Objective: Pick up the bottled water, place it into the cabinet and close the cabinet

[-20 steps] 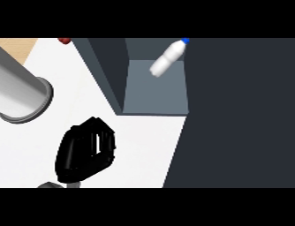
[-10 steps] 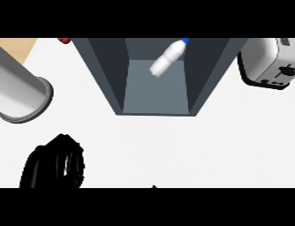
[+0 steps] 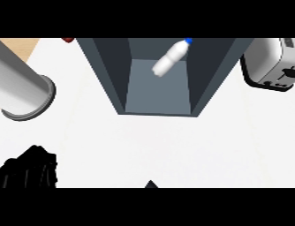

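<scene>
as bottled water (image 3: 171,57) sits inside, cabinet (image 3: 104,75) open

The cabinet (image 3: 104,75) is seen open toward the worktop (image 3: 176,145), where a broad bare stretch is left before its mouth. Its right side is closely flanked by a toaster (image 3: 277,62); a grey cylinder (image 3: 13,84) is set near its left. Inside, part of the room is taken by the bottled water (image 3: 169,59).

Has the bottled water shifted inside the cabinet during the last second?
No. The bottled water sits at the same spot between the walls of the cabinet, tilted, blue cap up-right, as before.
</scene>
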`<control>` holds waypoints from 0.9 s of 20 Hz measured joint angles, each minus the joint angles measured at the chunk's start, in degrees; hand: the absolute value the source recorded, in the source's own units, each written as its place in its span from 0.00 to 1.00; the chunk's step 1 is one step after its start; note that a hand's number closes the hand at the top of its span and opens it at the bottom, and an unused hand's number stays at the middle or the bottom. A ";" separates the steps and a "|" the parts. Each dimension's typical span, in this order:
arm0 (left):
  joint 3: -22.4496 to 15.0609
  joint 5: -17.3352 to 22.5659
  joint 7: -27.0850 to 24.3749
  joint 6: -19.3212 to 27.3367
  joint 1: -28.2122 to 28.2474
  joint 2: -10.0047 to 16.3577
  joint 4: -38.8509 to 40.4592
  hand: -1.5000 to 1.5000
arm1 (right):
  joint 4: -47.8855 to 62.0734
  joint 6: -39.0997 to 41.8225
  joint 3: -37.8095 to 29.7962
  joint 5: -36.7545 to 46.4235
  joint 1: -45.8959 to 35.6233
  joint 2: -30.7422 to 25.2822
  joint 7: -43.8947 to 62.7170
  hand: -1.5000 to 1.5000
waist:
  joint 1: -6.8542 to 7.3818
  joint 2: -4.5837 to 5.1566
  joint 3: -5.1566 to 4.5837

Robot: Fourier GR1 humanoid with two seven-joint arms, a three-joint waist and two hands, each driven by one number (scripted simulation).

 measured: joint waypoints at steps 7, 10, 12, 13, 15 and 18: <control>4.26 2.75 -0.67 -4.88 2.48 2.96 0.14 1.00 | 11.47 -7.12 -6.26 -4.32 -11.18 4.56 0.48 1.00 | 0.87 0.35 0.01; 5.17 2.92 -1.69 -6.84 4.23 3.54 0.52 1.00 | 19.54 -9.30 -10.86 -9.05 -17.86 7.21 0.08 1.00 | 0.99 0.42 0.02; 5.87 3.17 -1.84 -7.72 5.36 4.06 -0.35 1.00 | 24.91 -8.01 -14.77 -13.32 -20.82 8.32 -1.91 1.00 | 0.96 0.41 0.04; 6.23 3.11 -2.17 -8.34 5.91 4.28 -0.01 1.00 | 27.53 -7.24 -16.52 -15.56 -22.51 8.72 -2.55 1.00 | 0.93 0.42 0.03; 7.49 3.78 -2.31 -9.34 6.40 4.70 0.06 1.00 | 32.32 -5.13 -20.35 -19.93 -24.78 9.34 -4.09 1.00 | 0.74 0.41 0.04; 8.15 3.86 -2.21 -9.98 7.87 4.91 -1.11 1.00 | 40.06 -0.22 -25.79 -24.67 -26.25 9.29 -8.96 1.00 | 0.44 0.39 0.08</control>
